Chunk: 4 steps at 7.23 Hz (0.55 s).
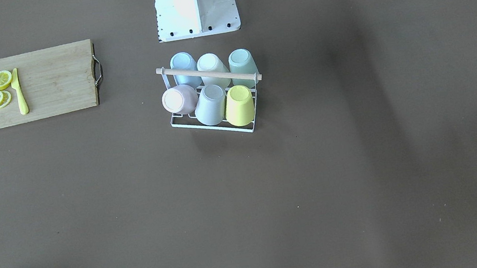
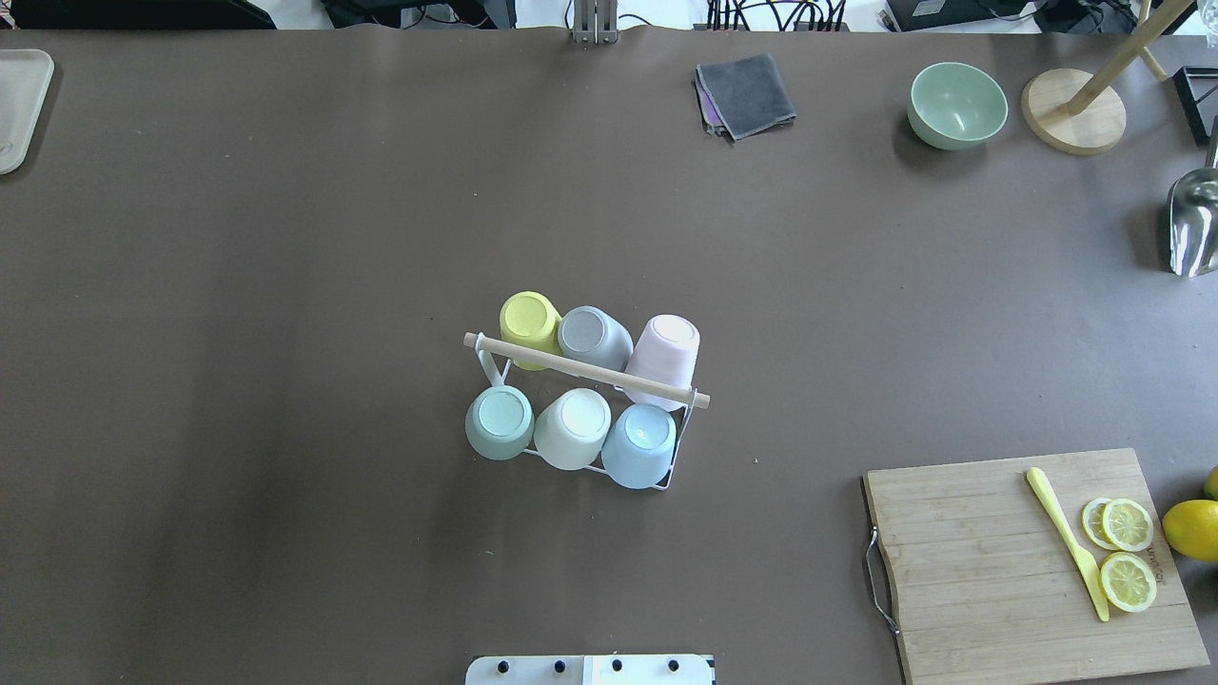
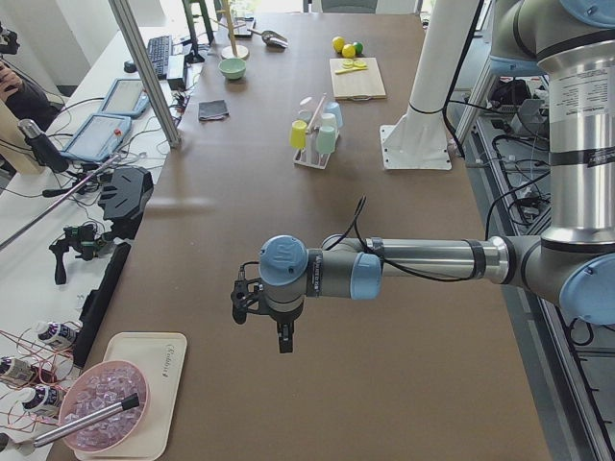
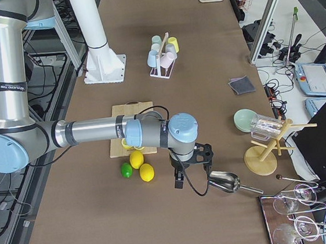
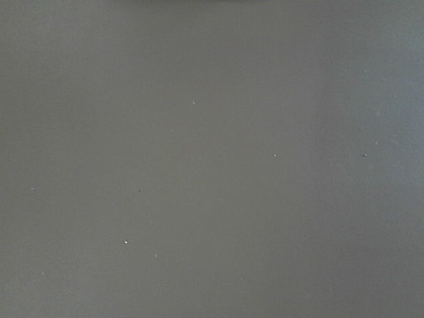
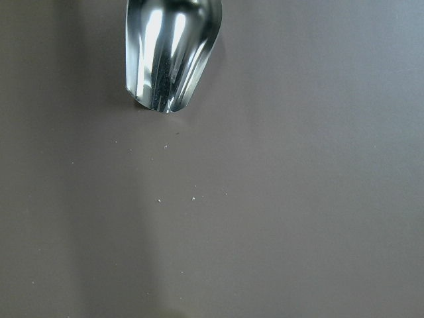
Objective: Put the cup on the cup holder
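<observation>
1. The cup holder (image 2: pixel 590 372) stands at the middle of the brown table (image 2: pixel 285 285), with the robot's white base (image 1: pixel 194 3) at its 6 o'clock in the overhead view.
2. Six cups sit upside down on it, three on each side of the rod. The yellow cup (image 2: pixel 529 319), grey cup (image 2: pixel 592 335) and pink cup (image 2: pixel 669 344) are on the far side. The green cup (image 2: pixel 499 420), white cup (image 2: pixel 574 426) and blue cup (image 2: pixel 639 442) are on the near side.
3. From the holder, a cutting board (image 2: pixel 990 561) lies at 4 o'clock. It carries lemon slices (image 2: pixel 1128 552) and a yellow knife (image 2: pixel 1066 542), with a whole lemon (image 2: pixel 1189 530) just off its edge.
4. A folded grey cloth (image 2: pixel 747 93) lies at 1 o'clock. A green bowl (image 2: pixel 956 105) and a round wooden stand (image 2: pixel 1073 122) are at 2 o'clock, and a pale tray (image 2: pixel 19 105) is at 10 o'clock.
5. A shiny metal scoop (image 2: pixel 1194 224) lies towards 3 o'clock. The right claw (image 4: pixel 180 181) hangs just beside it, well apart from the holder. I cannot tell how wide this claw stands.
6. The left claw (image 3: pixel 284 341) hangs over bare table, also well apart from the holder. Its width cannot be told either.
7. A small mark on the board beside the slices is too small to read.
8. The holder is thin white wire with a pale round wooden rod. The cups are smooth, matte and tapered, and the board is light wood with a metal handle.
</observation>
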### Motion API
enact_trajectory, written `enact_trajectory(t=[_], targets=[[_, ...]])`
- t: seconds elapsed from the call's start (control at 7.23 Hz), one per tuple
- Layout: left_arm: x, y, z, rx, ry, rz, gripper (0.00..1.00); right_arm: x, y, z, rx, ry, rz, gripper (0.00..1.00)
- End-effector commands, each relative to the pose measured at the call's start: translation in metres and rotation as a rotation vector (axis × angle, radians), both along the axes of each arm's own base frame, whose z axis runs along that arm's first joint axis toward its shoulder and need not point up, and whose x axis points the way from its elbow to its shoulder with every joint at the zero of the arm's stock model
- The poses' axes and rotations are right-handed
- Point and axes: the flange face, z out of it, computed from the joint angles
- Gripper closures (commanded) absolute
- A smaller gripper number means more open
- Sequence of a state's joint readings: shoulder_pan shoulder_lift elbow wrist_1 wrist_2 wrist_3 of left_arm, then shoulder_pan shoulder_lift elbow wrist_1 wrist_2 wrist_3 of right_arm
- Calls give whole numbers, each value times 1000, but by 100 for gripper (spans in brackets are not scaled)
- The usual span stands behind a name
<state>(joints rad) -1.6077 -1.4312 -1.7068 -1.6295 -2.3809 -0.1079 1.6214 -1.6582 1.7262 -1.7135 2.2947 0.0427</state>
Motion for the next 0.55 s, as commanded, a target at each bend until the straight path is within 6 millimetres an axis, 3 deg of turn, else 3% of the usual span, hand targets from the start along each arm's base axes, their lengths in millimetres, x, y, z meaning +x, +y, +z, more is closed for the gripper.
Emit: enact_trajectory(t=[0.0, 0.41], targets=[[0, -2, -3, 8, 0, 0, 2, 0, 0, 0, 0, -2, 1, 0], [-1, -2, -9, 21, 1, -1, 2, 0, 0, 2, 6, -1, 1, 0]])
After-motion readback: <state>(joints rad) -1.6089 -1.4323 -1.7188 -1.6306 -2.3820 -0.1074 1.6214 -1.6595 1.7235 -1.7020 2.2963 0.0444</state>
